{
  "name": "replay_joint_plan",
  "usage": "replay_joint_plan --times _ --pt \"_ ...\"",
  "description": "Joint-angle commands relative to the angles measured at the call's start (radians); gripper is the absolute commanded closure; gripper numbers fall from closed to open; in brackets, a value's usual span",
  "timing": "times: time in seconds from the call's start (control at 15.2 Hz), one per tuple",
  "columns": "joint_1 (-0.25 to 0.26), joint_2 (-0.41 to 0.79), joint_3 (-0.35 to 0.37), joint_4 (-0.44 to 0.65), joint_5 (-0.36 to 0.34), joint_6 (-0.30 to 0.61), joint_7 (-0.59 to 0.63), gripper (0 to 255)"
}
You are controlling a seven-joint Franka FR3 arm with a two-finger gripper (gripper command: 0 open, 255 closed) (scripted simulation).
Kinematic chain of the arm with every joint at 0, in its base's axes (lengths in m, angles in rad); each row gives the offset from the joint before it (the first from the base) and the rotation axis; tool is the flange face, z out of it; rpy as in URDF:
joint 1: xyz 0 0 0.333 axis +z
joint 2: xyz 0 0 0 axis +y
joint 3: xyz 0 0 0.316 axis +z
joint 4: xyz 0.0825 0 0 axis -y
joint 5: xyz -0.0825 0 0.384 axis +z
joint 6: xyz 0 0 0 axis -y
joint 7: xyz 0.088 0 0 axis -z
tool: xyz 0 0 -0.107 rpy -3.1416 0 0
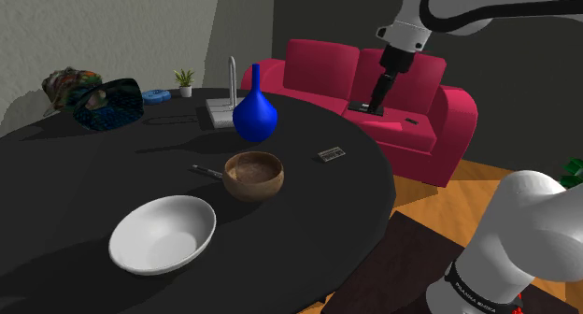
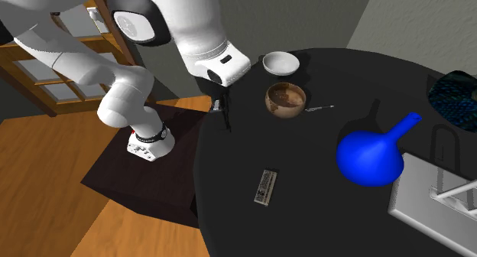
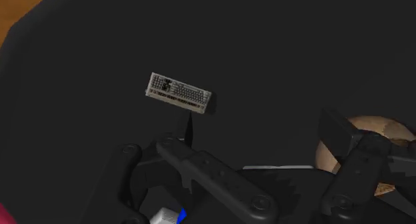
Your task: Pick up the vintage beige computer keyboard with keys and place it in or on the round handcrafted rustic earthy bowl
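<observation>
From the shoulder view, the round black table (image 1: 112, 181) carries everything. The small beige keyboard (image 1: 331, 154) lies flat near the table's edge on the red sofa's (image 1: 411, 102) side, well apart from the brown bowl (image 1: 253, 175), which sits closer to the middle. A white bowl (image 1: 163, 233) rests towards the near edge and a blue vase (image 1: 255, 111) stands behind the brown one. The gripper (image 1: 371, 107) hangs high above that sofa-side edge, carrying nothing.

From the second exterior view, the keyboard (image 2: 266, 186) lies a little inside the table's (image 2: 336, 225) edge, on the side of the robot's stand (image 2: 145, 171). The brown bowl (image 2: 285, 99) is well apart from it, further along that edge, with the white bowl (image 2: 280, 63) just beyond. The gripper (image 2: 226, 119) hovers over the edge between keyboard and brown bowl.

In the wrist view, the black fingers (image 3: 207, 173) stand apart, released. The keyboard (image 3: 179, 93) lies ahead of the gripper (image 3: 253, 139), untouched, and the brown bowl (image 3: 383, 129) peeks out behind one finger.
</observation>
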Motion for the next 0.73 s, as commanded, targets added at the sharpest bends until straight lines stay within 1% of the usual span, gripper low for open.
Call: replay_joint_plan --times 0.0,0.33,0.53,0.66 --pt "0.031 0.055 -0.065 0.004 -0.009 0.040 -0.140 0" --pt "0.115 0.213 -0.223 0.036 -0.001 0.128 -0.476 0" --pt "0.173 0.334 -0.312 0.077 0.035 0.173 -0.688 0" --pt "0.211 0.425 -0.367 0.112 0.076 0.199 -0.835 0"
